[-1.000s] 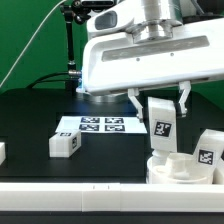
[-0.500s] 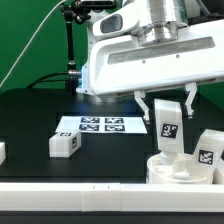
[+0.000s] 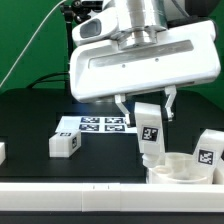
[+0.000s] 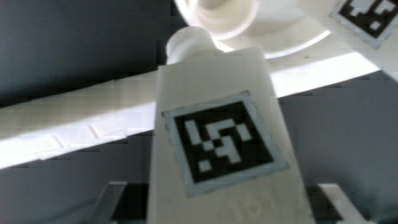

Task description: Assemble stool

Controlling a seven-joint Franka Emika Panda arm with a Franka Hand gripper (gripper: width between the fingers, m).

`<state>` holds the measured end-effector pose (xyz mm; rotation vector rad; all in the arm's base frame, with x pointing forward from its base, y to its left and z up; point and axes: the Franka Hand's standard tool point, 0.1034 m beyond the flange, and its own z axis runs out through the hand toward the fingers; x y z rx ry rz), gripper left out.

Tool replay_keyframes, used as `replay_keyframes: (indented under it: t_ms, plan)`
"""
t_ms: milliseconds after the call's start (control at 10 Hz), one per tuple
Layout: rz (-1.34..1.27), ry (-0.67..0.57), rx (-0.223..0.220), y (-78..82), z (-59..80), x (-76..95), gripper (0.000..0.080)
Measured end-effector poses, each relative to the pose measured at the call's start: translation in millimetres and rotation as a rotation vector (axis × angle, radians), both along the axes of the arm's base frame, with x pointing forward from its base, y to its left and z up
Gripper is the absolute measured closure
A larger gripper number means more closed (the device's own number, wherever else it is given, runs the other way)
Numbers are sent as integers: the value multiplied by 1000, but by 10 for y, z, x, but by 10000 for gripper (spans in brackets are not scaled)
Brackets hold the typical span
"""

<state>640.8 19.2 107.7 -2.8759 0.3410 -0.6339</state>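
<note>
My pincer: closed on a leg — I hold it tilted.
Leg's lower end: at the seat rim — contact unclear.
Seat: table near corner, exterior view's right.

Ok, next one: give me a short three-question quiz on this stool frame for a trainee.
1. True or false: the gripper is shut on a leg.
2. In the exterior view, where is the seat? A) lower right B) upper left C) centre, behind the arm
3. Fill in: the loose leg beside the marker board lies to the exterior view's ____ of the leg in the gripper.

Key: 1 true; 2 A; 3 left.
</note>
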Motion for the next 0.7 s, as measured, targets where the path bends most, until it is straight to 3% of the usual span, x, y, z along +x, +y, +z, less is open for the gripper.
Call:
replay_keyframes:
  t_ms: [100,700]
  plan:
    - [-18,4,16,46,10,9,473]
    - [-5,6,15,138,-58,-28,473]
